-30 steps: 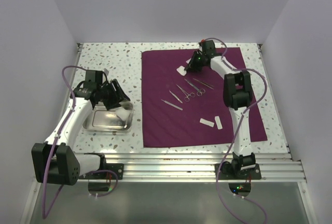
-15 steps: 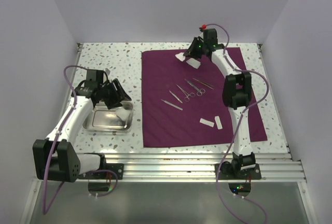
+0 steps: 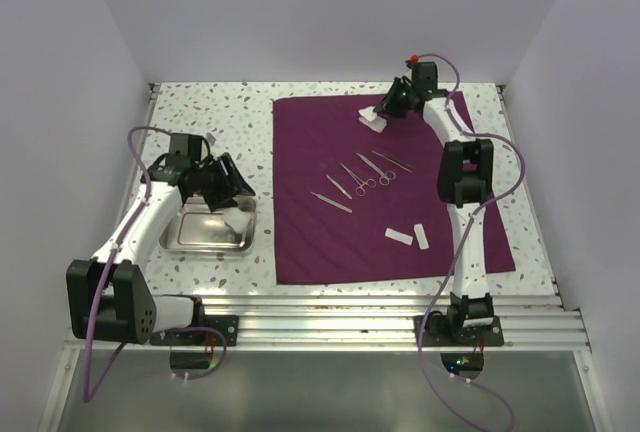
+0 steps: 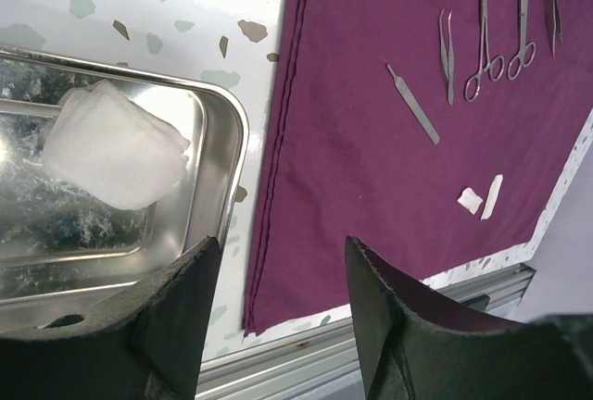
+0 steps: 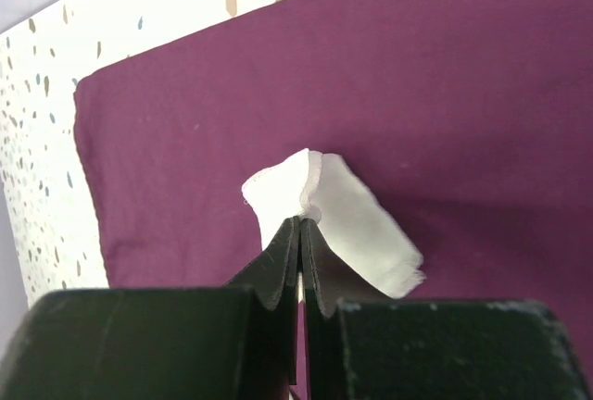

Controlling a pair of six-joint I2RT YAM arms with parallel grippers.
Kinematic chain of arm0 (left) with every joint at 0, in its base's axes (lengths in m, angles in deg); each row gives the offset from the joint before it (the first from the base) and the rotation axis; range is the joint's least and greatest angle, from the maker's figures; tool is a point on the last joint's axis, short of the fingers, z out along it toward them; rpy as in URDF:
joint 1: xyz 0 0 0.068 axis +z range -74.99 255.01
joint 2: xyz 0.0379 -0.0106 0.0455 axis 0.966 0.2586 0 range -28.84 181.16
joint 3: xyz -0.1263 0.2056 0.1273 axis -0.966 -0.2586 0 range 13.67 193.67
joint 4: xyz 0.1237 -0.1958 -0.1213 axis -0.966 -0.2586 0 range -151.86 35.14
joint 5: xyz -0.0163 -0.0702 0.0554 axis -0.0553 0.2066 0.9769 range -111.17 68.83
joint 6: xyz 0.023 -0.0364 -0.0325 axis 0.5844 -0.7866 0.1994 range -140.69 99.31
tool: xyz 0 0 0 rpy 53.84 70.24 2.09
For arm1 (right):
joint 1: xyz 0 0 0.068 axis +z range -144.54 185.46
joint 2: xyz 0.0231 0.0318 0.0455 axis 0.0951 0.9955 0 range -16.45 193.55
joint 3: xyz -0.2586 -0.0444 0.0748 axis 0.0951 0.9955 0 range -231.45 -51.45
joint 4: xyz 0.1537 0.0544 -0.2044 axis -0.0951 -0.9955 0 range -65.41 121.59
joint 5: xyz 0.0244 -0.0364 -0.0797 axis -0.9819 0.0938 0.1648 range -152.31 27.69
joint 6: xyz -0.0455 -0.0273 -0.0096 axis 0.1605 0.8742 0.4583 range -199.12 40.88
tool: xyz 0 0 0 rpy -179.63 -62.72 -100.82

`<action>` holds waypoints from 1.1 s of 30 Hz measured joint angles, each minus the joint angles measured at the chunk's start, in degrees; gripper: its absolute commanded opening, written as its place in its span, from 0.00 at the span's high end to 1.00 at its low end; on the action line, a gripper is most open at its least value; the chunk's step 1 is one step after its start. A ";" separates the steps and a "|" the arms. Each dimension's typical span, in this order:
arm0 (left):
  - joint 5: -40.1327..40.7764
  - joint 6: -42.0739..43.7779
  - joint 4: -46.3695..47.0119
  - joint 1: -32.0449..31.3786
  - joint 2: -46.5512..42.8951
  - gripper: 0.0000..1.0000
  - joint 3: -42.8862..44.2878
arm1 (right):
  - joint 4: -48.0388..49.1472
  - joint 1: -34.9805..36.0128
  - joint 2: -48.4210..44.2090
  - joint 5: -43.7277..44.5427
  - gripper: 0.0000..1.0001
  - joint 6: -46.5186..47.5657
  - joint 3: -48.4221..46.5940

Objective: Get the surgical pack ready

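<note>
The dark-purple cloth [image 3: 330, 242] lies flat on the table's right half. My right gripper [image 3: 387, 110] hangs over its far edge, shut on a folded white gauze square [image 5: 357, 210] lifted clear of the cloth [image 5: 463, 94]. Scissors [image 3: 365, 180] and tweezers [image 3: 338, 187] lie in a row mid-cloth with other thin silver tools. The steel tray [image 3: 170, 242] sits left of the cloth with a gauze square [image 4: 111, 145] inside. My left gripper [image 3: 225, 187] hovers open over the tray's far right corner, nothing between its fingers [image 4: 190, 270].
Two small white strips [image 3: 408, 237] lie on the cloth's near right part. White walls close in the speckled table on three sides. A metal rail [image 3: 360, 312] runs along the near edge by the arm bases.
My right gripper has lifted the gauze square off the cloth and carried it right, toward the far edge. The left arm has barely moved.
</note>
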 measured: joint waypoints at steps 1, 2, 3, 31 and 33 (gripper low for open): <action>-0.11 0.00 0.07 0.00 0.17 0.40 0.00 | 0.00 -0.37 0.13 -0.13 1.00 0.15 0.00; -0.22 0.00 0.15 0.00 0.35 0.40 0.00 | 0.02 -0.70 0.39 -0.22 1.00 0.24 0.00; -0.28 0.00 0.31 0.00 0.50 0.40 0.00 | 0.02 -0.94 0.72 -0.35 1.00 0.31 0.00; -1.75 0.00 2.27 0.00 3.34 0.40 0.00 | -3.41 -2.03 1.70 -0.87 0.65 3.89 0.52; -1.75 0.00 2.29 0.00 3.34 0.40 0.00 | -3.50 -2.38 1.09 -0.57 0.64 4.31 1.25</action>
